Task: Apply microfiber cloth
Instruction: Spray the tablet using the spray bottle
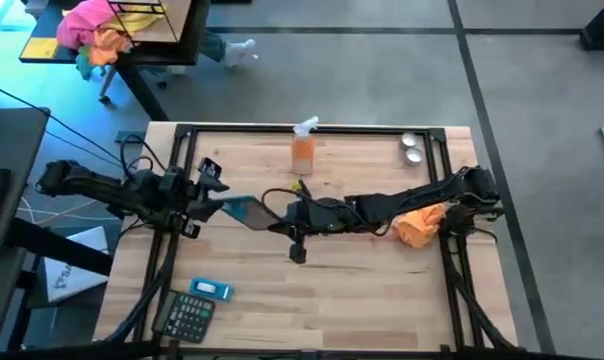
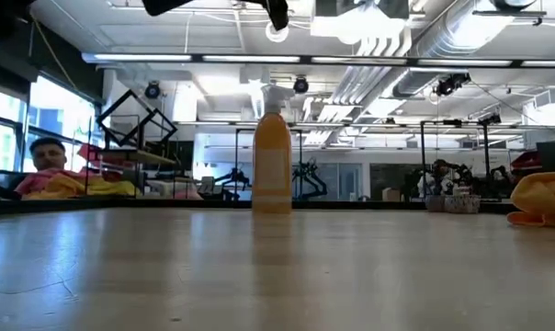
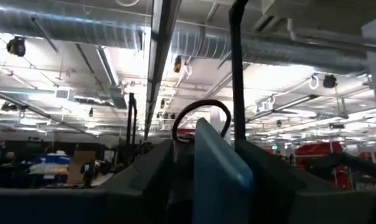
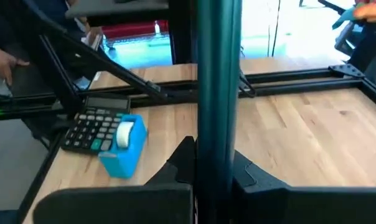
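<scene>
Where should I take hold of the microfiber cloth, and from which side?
Pinch a raised fold on top of the microfiber cloth, coming straight down: it lies bunched in a soft heap on the table, offering no flat edge. Left gripper and right gripper are both shut on the teal slab, so free one first.

Bare bench (image 1: 382,290) lies open at the front; the spray bottle (image 1: 303,150) and 2 tins (image 1: 411,148) block the back edge.

Orange spray bottle (image 1: 303,150) with white top upright near table's far edge, two small round metal tins (image 1: 412,148) at far right corner, calculator (image 1: 187,317) touching blue block (image 1: 211,289) near left front, pink-orange fabric pile (image 1: 95,38) on side table, teal slab (image 1: 244,209), possibly a phone, mid-table.
</scene>
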### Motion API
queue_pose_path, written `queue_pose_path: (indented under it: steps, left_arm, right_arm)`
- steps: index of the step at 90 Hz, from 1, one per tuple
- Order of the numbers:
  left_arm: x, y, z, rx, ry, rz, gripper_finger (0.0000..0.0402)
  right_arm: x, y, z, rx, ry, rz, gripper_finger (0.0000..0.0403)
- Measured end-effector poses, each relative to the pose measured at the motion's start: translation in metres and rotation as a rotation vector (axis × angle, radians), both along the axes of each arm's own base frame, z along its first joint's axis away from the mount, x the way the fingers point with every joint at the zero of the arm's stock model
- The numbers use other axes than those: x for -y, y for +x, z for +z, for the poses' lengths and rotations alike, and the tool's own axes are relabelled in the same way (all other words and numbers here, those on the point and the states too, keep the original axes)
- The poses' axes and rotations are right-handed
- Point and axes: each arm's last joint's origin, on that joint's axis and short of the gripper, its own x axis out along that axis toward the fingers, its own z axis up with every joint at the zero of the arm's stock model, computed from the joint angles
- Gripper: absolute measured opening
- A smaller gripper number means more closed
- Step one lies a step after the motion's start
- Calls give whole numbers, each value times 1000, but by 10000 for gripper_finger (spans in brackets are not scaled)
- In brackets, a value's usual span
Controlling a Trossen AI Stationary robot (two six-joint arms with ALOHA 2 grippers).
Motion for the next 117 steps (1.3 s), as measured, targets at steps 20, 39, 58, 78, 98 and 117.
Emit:
queue_pose_path:
  steps: [20, 39, 58, 78, 98, 117]
  left_arm:
    - [-2, 4, -6, -76, -8, 77, 158]
    - [-1, 4, -5, -66, 2, 56, 158]
    - [-1, 3, -5, -60, -12, 42, 147]
    - [0, 1, -2, -23, -21, -1, 107]
    - [0, 2, -4, -49, -18, 3, 91]
    - [-1, 3, -5, -68, -33, 21, 110]
  right_arm:
    - [1, 0, 0, 2, -15, -32, 0]
    - [0, 0, 0, -2, -16, -30, 0]
    - [1, -1, -2, -15, -18, -31, 0]
    - [1, -1, -3, -34, -17, -31, 0]
    - [1, -1, -2, -19, -13, -33, 0]
    - [1, 0, -1, -9, -11, -33, 0]
